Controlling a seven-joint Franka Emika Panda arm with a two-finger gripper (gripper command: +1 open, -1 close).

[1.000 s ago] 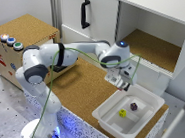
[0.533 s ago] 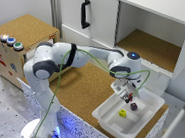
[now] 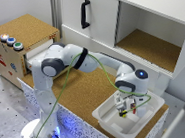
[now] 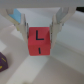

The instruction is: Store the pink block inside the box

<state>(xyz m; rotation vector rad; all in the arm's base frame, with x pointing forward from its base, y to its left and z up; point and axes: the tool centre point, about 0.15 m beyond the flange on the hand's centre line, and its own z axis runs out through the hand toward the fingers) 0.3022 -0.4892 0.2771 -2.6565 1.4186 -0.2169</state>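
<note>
Between tool (image 4: pixel 39 27) fingers: smooth red cube (image 4: pixel 40 42) (lettered)

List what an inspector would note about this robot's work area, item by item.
Surface: cork tabletop with a white tray on it.
Job's things: red lettered cube in the tray, between the gripper fingers; wooden box at the exterior view's left.
Clutter: small yellow cube.
Grippers: gripper down in the tray, fingers either side of the red cube; contact unclear.
Cables: green cable along the arm.
Surroundings: white cabinet, one compartment open.
</note>
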